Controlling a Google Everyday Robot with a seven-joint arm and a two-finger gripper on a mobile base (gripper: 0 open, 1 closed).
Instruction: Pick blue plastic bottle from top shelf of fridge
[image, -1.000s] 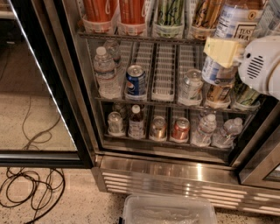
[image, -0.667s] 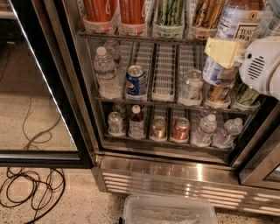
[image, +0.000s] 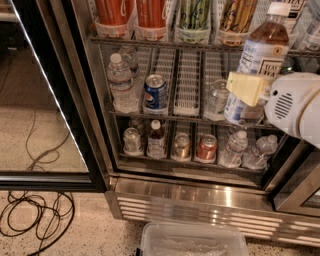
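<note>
We find the end effector (image: 243, 88) at the right of the view, in front of the open fridge (image: 200, 197). One pale yellow finger pad (image: 248, 89) lies flat across the front of the blue plastic bottle (image: 261, 50). The other finger is hidden behind the bottle, so we judge rather than see that the end effector is clamped on it. The grip sits low on the label, below the middle. That likely explains the lean, with the white cap up to the right and the base down to the left.

The bottle hangs clear of the racks. Its body overlaps the wire front of the top shelf (image: 165, 43) and reaches down across the middle rack (image: 187, 114), so we take it to be out of its lane and carried only by the grip.

On the top shelf the other tall bottles stand in translucent front cups, which hold each one at the front of its lane. One rack down, a blue soda can (image: 155, 93) and a small ribbed water bottle (image: 120, 82) stand upright between the dividers. They are well to the left and out of the way.

On the floor below, a clear plastic bin (image: 192, 240) sits in front of the steel base, and loose cables (image: 35, 215) lie by the door (image: 60, 100).
</note>
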